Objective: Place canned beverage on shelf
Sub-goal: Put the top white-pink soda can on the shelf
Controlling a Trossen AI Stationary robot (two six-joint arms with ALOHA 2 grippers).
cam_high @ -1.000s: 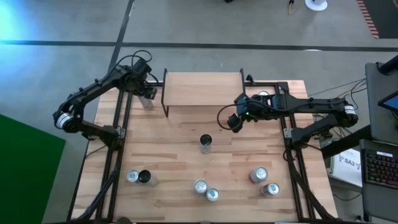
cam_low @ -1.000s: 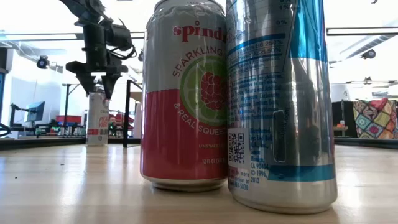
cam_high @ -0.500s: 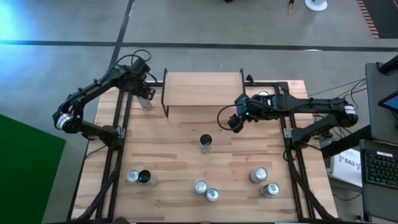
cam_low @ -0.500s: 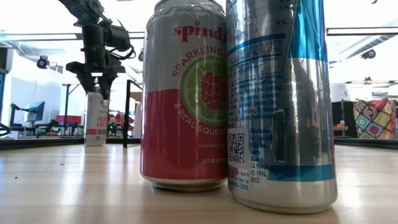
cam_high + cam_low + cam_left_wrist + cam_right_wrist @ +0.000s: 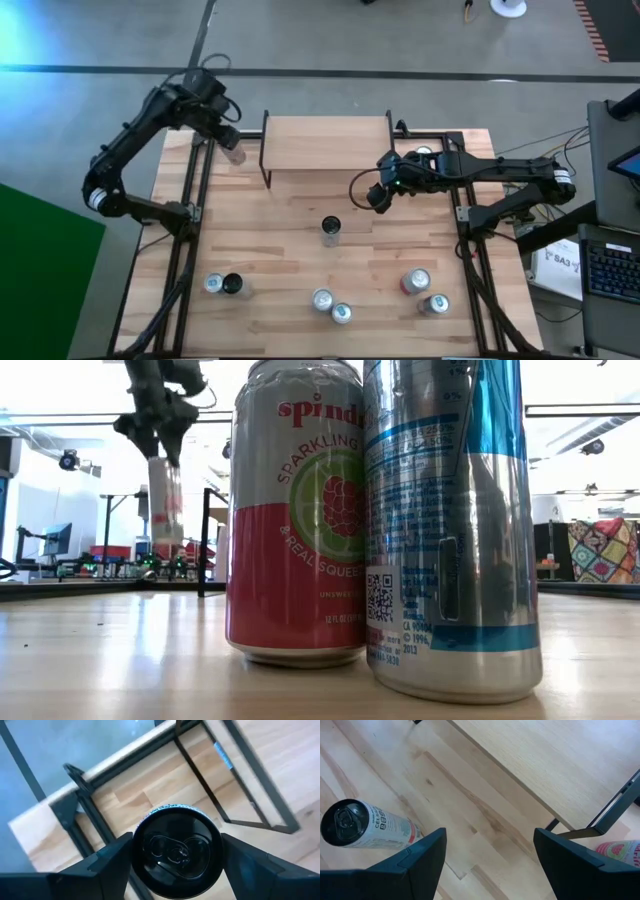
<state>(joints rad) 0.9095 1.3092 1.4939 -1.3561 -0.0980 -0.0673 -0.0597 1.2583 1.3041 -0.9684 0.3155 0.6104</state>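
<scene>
Left tool (image 5: 226, 138) closed on a slim can (image 5: 176, 851) — black top with pull tab seen from the left wrist view, one finger (image 5: 112, 865) pressed to each side of it. In the low view the same can (image 5: 165, 507) hangs upright under the tool (image 5: 158, 448), off the table (image 5: 280, 260), far behind the two big cans at the front. From above, held at the table's far left corner, just beside the left end of the shelf (image 5: 325, 142) and not over its board.

Shelf set along the far edge of the table, light wood top on thin black wire legs, nothing on it.

Right tool (image 5: 378, 197) open, holding nothing — poised just in front of the shelf's right end. Right wrist view: another slim can with a dark top (image 5: 362, 826) standing on the table beyond the left one of the spread fingers (image 5: 415, 865); the same can (image 5: 331, 229) near mid-table from above.

More cans along the near edge: a pair at the left (image 5: 222, 284), a pair in the middle (image 5: 331, 305), a pair at the right (image 5: 424, 291). Close to the low camera, a red-and-white raspberry can (image 5: 296, 510) beside a silver-and-blue one (image 5: 450, 525), touching or nearly so.
</scene>
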